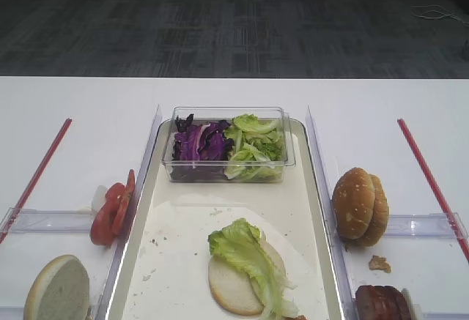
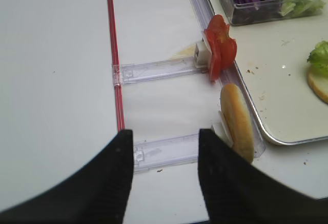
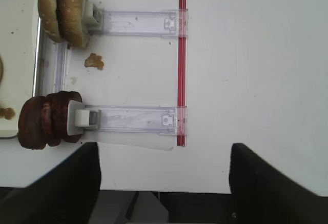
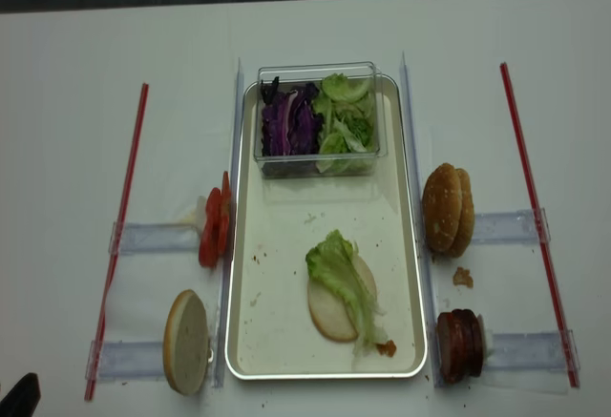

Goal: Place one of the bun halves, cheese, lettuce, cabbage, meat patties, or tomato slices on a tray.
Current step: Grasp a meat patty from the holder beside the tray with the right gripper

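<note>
The cream tray (image 4: 250, 283) holds a pale bun half (image 4: 329, 317) with a lettuce leaf (image 4: 336, 274) draped over it. A clear box (image 1: 229, 175) at the tray's far end holds purple cabbage (image 1: 199, 144) and more lettuce (image 1: 256, 148). Tomato slices (image 2: 219, 49) and a bun half (image 2: 237, 122) stand left of the tray. Sesame bun halves (image 3: 64, 8) and meat patties (image 3: 43, 120) stand to its right. No cheese shows. My left gripper (image 2: 165, 147) hangs open over a clear holder (image 2: 164, 152). My right gripper (image 3: 164, 167) is open and empty above the table's near edge.
Red strips (image 4: 119, 236) (image 4: 535, 217) run along both outer sides, joined to clear plastic holders (image 3: 136, 119). A brown crumb (image 3: 94, 61) lies between the right holders. Crumbs dot the tray. The table's front edge (image 3: 164, 190) lies right under the right gripper.
</note>
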`<state>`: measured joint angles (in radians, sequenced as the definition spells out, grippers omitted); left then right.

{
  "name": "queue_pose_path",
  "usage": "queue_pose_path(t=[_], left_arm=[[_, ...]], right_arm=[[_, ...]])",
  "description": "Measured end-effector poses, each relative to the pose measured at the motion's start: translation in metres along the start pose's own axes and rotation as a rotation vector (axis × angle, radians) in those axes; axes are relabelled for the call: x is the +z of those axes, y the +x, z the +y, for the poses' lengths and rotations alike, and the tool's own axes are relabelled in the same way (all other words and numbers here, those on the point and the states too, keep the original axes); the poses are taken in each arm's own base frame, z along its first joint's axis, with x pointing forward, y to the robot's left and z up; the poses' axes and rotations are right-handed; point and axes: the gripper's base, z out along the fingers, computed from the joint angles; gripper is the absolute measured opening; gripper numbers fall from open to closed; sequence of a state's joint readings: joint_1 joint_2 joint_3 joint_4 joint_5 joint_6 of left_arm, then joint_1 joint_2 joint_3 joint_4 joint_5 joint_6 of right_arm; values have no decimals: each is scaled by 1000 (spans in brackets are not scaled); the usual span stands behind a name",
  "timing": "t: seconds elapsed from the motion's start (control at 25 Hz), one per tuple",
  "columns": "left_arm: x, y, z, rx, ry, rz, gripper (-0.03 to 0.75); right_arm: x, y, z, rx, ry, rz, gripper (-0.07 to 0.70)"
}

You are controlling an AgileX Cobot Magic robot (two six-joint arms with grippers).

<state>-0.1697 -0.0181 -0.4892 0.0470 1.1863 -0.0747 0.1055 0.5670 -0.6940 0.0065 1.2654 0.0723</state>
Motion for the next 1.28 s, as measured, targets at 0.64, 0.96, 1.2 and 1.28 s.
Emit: queue_pose_path(t=[0.64,0.96,1.2,1.28], left_arm=[[0,0,0,0,0,0,286],[0,0,0,0,0,0,286],[0,0,0,0,0,0,286],[0,0,0,0,0,0,286]], right_arm=[[44,-54,10,68,-43,259,506],[45,-54,12,111,-63,265,479],[44,-54,19,167,-126,273,478],[44,-54,20,175,-141,273,478]])
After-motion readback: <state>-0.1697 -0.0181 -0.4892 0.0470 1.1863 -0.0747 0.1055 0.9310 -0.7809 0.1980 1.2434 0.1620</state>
